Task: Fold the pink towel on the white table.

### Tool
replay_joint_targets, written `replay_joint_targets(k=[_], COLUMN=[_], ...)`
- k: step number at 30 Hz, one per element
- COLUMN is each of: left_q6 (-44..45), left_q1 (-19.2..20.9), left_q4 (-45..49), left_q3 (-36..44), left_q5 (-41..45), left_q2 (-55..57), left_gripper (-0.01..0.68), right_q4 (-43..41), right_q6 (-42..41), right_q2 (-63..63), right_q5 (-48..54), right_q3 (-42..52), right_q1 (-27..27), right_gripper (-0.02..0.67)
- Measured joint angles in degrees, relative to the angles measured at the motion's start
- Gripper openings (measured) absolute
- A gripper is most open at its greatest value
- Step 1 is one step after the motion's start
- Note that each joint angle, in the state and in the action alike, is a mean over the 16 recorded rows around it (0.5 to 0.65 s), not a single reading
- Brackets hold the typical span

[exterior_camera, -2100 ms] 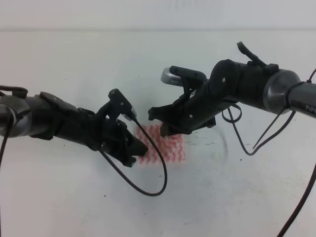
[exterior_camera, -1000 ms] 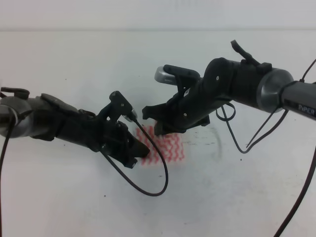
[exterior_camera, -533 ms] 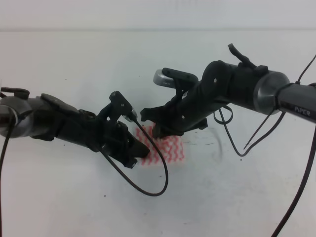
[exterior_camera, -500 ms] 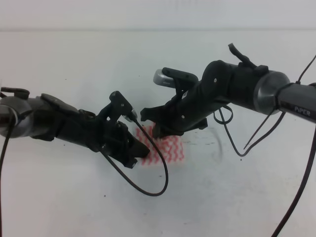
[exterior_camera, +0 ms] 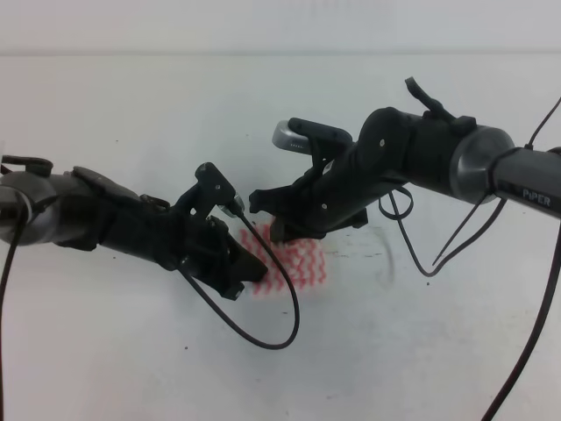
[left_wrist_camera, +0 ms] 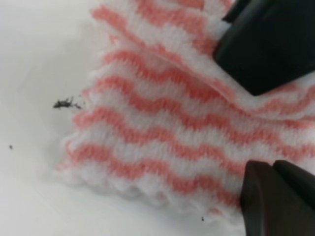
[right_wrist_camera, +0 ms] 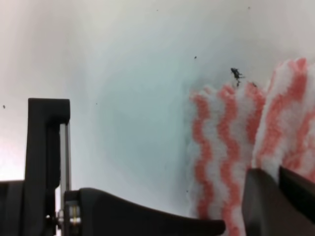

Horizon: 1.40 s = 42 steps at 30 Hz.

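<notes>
My left jaws (exterior_camera: pixel 250 272) sit low at the towel's (exterior_camera: pixel 294 263) left edge. In the left wrist view one finger rests on the raised upper layer and the other sits below near the bench (exterior_camera: pixel 131 351), so I judge they are pinching a folded-over flap, there to hold or carry the fold. The lower layer lies flat, stripes running across it.

The towel lies mid-bench, well away from every edge and corner, between my two arms.

My right jaws (exterior_camera: pixel 273 217) hang over the towel's far side. In the right wrist view they look spread, one finger out over bare bench and the other at the cloth's raised edge; I cannot tell if that one touches. I judge they are placed to take the far edge.

The bench is plain white, with a few dark specks, one beside the towel. Beyond its far edge I see only a pale wall.
</notes>
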Motion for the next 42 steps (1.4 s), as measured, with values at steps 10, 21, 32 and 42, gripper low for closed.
replay_joint_targets(k=[10, 21, 32, 42], left_q6=[0.1, 0.4, 0.6, 0.6], left_q1=[0.0, 0.0, 0.0, 0.0], left_q4=[-0.2, -0.2, -0.3, -0.3], left_q3=[0.0, 0.0, 0.0, 0.0], left_q5=[0.5, 0.6, 0.4, 0.3], left_q2=[0.0, 0.0, 0.0, -0.3], left_gripper=[-0.005, -0.005, -0.005, -0.005], right_q4=[0.1, 1.4, 1.4, -2.8], right_q6=[0.0, 0.0, 0.0, 0.0], right_q2=[0.0, 0.0, 0.0, -0.2], right_q5=[-0.1, -0.1, 0.1, 1.6], right_q3=[0.0, 0.0, 0.0, 0.0], right_q1=[0.0, 0.0, 0.0, 0.0], right_gripper=[-0.013, 0.095, 0.223, 0.177])
